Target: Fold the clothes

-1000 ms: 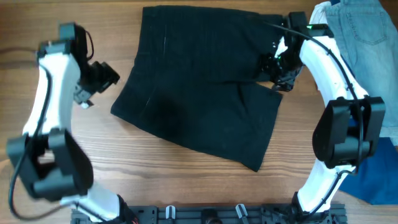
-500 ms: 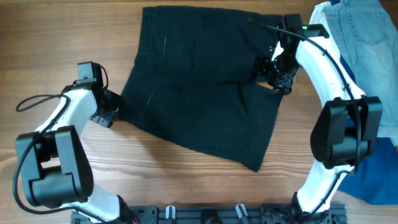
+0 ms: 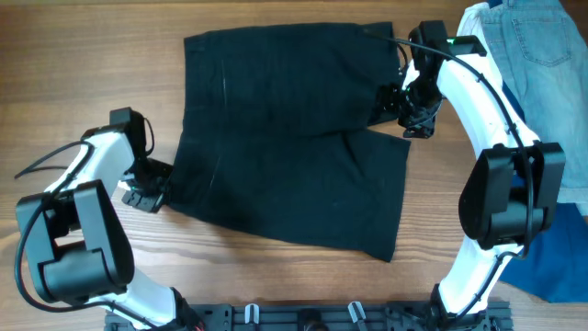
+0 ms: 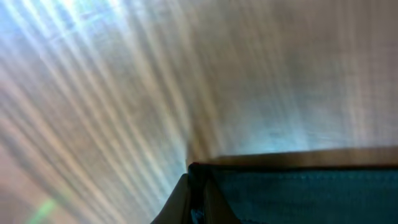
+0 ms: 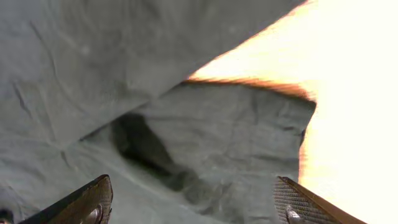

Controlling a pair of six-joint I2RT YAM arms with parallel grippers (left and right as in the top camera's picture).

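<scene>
Since a second ago, the left tool (image 3: 152, 187) has swung in from open desk (image 3: 73, 37) to the lower-left waistband corner of the black soft-fabric shorts (image 3: 285, 138), and the garment's left side has shifted leftward with it. That tool is now clamped shut, apparently pinching the waistband edge, probably to have a corner to lift and carry across for a fold.

The shorts lie spread flat across the middle of the wooden desk, waistband toward the left. The right tool (image 3: 409, 101) hovers over their right side near the crotch, jaws wide and holding nothing. It looks poised to take a second hold or pin the cloth.

The overhead view gives the layout but hides the left grip under the wrist. The left wrist view, though blurred, shows the closed fingers (image 4: 194, 198) meeting a straight dark fabric edge (image 4: 298, 193). The right wrist view shows rumpled folds and a dark hollow between the parted fingertips (image 5: 93, 199). A light-blue denim piece (image 3: 542, 55) and a bright blue cloth (image 3: 560, 267) lie aside at the right.
</scene>
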